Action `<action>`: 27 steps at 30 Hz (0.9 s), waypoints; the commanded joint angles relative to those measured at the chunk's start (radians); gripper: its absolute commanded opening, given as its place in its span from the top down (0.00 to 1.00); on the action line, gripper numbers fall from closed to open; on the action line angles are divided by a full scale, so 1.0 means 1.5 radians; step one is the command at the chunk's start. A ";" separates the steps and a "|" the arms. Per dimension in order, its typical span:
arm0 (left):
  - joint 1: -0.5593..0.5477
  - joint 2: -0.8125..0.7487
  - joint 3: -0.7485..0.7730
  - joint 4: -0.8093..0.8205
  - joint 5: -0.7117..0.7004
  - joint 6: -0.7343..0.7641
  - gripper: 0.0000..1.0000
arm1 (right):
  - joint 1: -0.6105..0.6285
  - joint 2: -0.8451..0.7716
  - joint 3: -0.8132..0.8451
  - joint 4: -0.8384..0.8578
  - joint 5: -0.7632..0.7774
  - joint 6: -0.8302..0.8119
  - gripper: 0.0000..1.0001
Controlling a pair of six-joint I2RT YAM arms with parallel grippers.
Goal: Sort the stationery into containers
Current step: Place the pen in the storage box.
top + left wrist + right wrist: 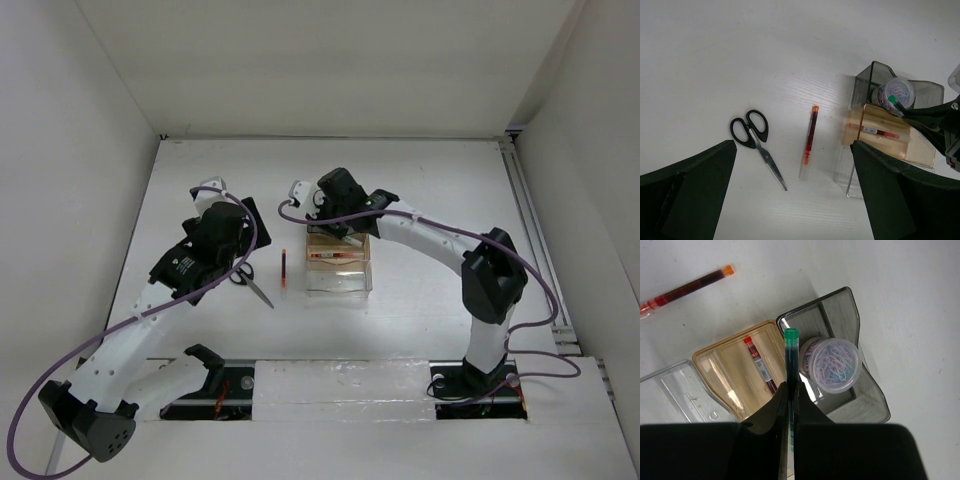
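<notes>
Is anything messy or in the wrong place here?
Nothing is spilled or broken. The scissors and one red pen lie loose on the table, left of the bins, not sorted yet. The right end effector holds a dark pen.

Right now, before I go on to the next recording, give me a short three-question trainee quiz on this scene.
1. True or false: the scissors lie on the table, outside every bin.
2. Fill in: the right tool is shut on a green-capped ____.
3. Which bin holds the tub of paper clips? A amber; B the smoky grey bin; C clear.
Key: 1 true; 2 pen; 3 B.
</notes>
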 commanded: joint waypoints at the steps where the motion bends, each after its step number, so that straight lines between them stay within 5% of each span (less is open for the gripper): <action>1: 0.002 -0.008 -0.003 0.011 -0.011 -0.004 0.00 | -0.001 -0.042 -0.012 0.028 -0.043 -0.057 1.00; 11: 0.002 -0.008 -0.003 0.011 -0.011 -0.004 0.00 | -0.014 -0.049 -0.063 0.037 -0.090 -0.036 0.97; 17: 0.002 -0.002 -0.003 0.011 -0.011 -0.004 0.00 | -0.014 -0.064 -0.072 0.047 -0.083 -0.014 0.56; 18: 0.002 -0.002 -0.003 0.011 -0.011 -0.004 0.00 | -0.014 -0.070 -0.072 0.047 -0.083 -0.014 0.41; 19: 0.002 -0.002 -0.003 0.011 -0.011 -0.004 0.00 | -0.014 -0.070 -0.072 0.047 -0.083 -0.008 0.01; 27: 0.002 0.011 -0.003 0.011 -0.011 -0.004 0.00 | -0.020 -0.194 -0.127 0.139 -0.062 0.037 0.01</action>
